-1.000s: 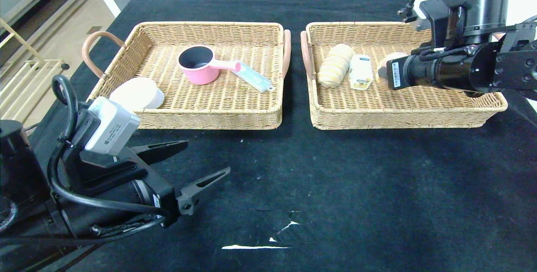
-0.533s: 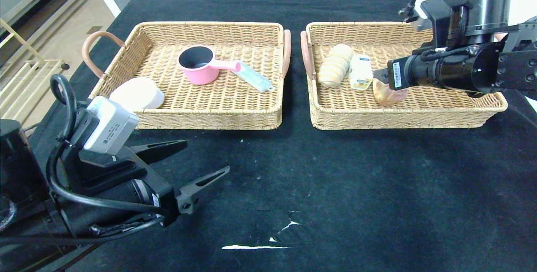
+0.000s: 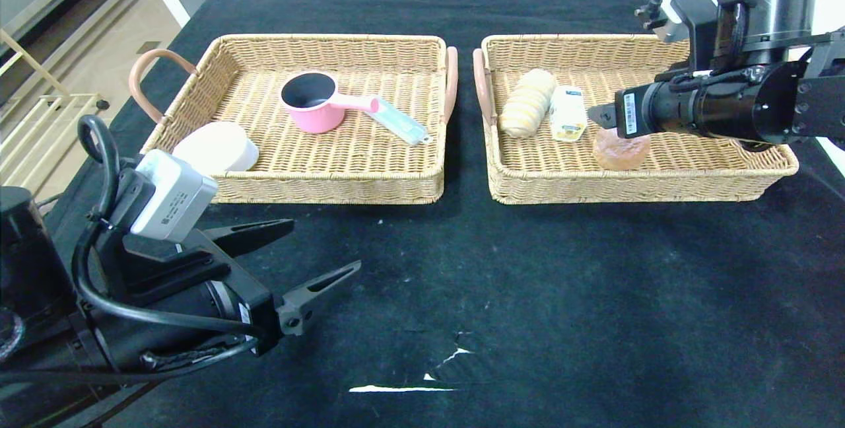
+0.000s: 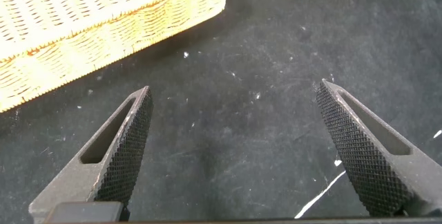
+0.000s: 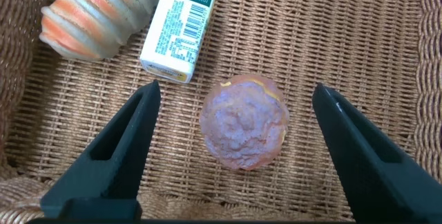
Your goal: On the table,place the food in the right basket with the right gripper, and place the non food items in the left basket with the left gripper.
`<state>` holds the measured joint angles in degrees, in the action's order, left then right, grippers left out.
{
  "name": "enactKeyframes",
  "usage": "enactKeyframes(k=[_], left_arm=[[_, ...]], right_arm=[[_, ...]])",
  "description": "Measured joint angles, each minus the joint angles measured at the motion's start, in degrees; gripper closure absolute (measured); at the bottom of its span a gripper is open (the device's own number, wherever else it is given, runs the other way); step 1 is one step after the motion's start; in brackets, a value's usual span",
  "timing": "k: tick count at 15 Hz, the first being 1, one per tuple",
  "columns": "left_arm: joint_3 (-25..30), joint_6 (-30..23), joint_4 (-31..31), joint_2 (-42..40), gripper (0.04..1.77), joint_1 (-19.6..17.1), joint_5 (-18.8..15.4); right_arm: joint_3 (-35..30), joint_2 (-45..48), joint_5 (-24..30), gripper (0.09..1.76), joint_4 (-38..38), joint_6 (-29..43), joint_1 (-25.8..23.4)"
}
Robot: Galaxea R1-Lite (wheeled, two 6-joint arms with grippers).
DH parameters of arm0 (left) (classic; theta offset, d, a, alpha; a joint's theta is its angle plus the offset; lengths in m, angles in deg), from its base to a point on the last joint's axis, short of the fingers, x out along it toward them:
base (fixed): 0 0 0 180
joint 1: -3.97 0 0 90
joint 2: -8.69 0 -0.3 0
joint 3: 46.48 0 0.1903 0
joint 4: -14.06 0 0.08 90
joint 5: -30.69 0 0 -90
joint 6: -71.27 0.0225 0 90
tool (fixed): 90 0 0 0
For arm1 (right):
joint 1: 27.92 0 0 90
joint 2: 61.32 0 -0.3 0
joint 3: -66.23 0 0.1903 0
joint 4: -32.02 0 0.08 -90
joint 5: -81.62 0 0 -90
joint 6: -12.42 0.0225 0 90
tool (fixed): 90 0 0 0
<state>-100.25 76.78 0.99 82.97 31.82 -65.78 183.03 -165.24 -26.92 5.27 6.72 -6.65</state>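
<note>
The right basket [image 3: 634,190] holds a striped bread roll [image 3: 527,111], a white packet [image 3: 568,113] and a round brown muffin [image 3: 620,150]. My right gripper [image 3: 601,117] hovers just above the muffin, open and empty. In the right wrist view the muffin [image 5: 244,128] lies on the wicker between the spread fingers [image 5: 138,134] of my right gripper [image 5: 237,89], touching neither. The left basket [image 3: 330,39] holds a pink pot [image 3: 310,103], a light blue flat item [image 3: 399,121] and a white bowl [image 3: 216,147]. My left gripper [image 3: 327,245] is open and empty over the cloth near the front left.
The table is covered with black cloth [image 3: 528,296], with a small white tear [image 3: 403,388] at the front. The left wrist view shows bare cloth between the fingers of my left gripper [image 4: 235,86] and the left basket's wall [image 4: 103,30] beyond. Shelving [image 3: 39,84] stands off the left edge.
The right gripper let go of the muffin, which dropped onto the floor of the right basket. The right gripper opened and drew back slightly to the right. The left arm stayed still.
</note>
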Motion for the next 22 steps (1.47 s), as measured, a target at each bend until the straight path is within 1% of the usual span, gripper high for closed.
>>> enactKeyframes(k=[3,5,8,10,13,14,17,19,21,22], left_arm=[[-0.5,0.2,0.0,0.0,0.09,-1.0,0.0],[-0.8,0.5,0.2,0.0,0.09,-1.4,0.1],[-1.1,3.6,0.1,-0.3,0.09,-1.4,3.1],[-1.1,3.7,0.3,-0.9,0.09,-2.1,5.4],[-2.4,3.9,2.7,-2.8,0.09,-4.0,6.5],[-2.8,3.9,5.3,-3.8,0.09,-5.6,6.5],[-4.5,3.5,15.3,-8.8,0.09,-11.3,5.9],[-5.0,3.1,20.7,-12.7,0.09,-14.8,5.0],[-5.1,2.8,25.7,-17.1,0.09,-16.7,5.0],[-5.1,2.8,28.0,-19.4,0.09,-17.1,5.3]], right_arm=[[-2.2,1.7,0.0,0.21,-0.1,0.0,0.3],[-5.6,4.0,0.5,0.19,0.0,-0.1,0.6],[-10.9,9.3,2.5,0.18,0.1,-0.2,0.7],[-14.7,14.0,6.0,0.17,-0.5,-0.7,-0.2],[-21.3,21.5,13.4,0.16,-1.8,-2.5,-3.2],[-23.3,24.1,16.3,0.16,-2.6,-3.3,-4.9],[-29.1,31.6,26.8,0.15,-5.9,-4.8,-11.9],[-32.9,36.7,33.5,0.15,-8.9,-6.9,-18.7],[-37.0,41.8,40.3,0.15,-10.5,-8.4,-26.0],[-39.4,44.5,42.6,0.15,-11.0,-9.0,-29.2]])
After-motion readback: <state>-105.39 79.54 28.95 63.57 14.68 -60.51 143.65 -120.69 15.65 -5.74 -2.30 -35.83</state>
